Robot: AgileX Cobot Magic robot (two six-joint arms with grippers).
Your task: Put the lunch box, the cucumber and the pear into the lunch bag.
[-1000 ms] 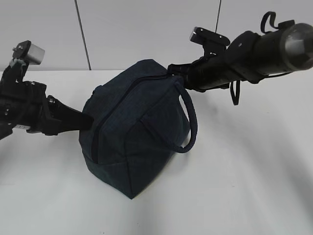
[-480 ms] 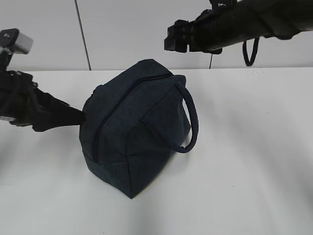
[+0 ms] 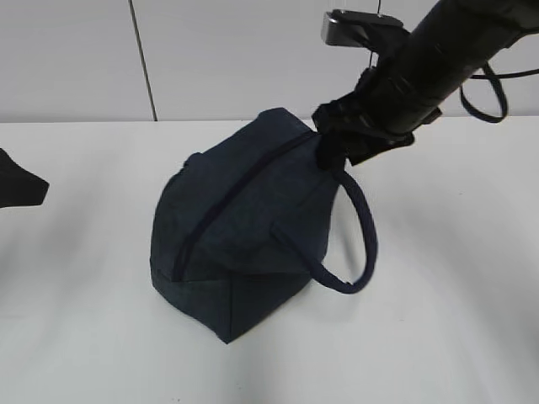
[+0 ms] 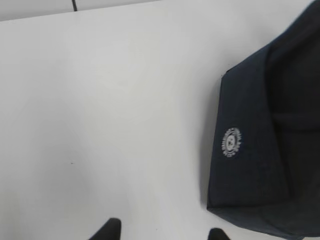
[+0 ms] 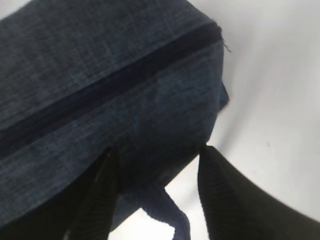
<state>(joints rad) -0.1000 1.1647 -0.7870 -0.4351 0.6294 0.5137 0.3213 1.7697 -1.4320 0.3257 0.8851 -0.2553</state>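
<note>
The dark navy lunch bag [image 3: 244, 227] stands mid-table with its top zipper [image 3: 240, 194] closed and its loop handle [image 3: 364, 240] hanging to the right. My right gripper [image 3: 333, 151] is closed on the bag's far top end, its fingers either side of that corner [image 5: 159, 150]; the handle strap [image 5: 167, 212] runs between them. My left gripper [image 3: 21, 183] is at the left edge, clear of the bag; its tips stand apart over bare table [image 4: 164, 233], open and empty. The lunch box, the cucumber and the pear are out of view.
The white table [image 3: 438, 320] spreads around the bag, with a pale wall behind. In the left wrist view the bag's side [image 4: 270, 125] with a round white logo [image 4: 231, 143] lies to the right of my fingers.
The left arm has pulled back to the left, away from the bag. The right arm has risen and is at the bag's far end. The bag has shifted a little right and its handle has swung out.
</note>
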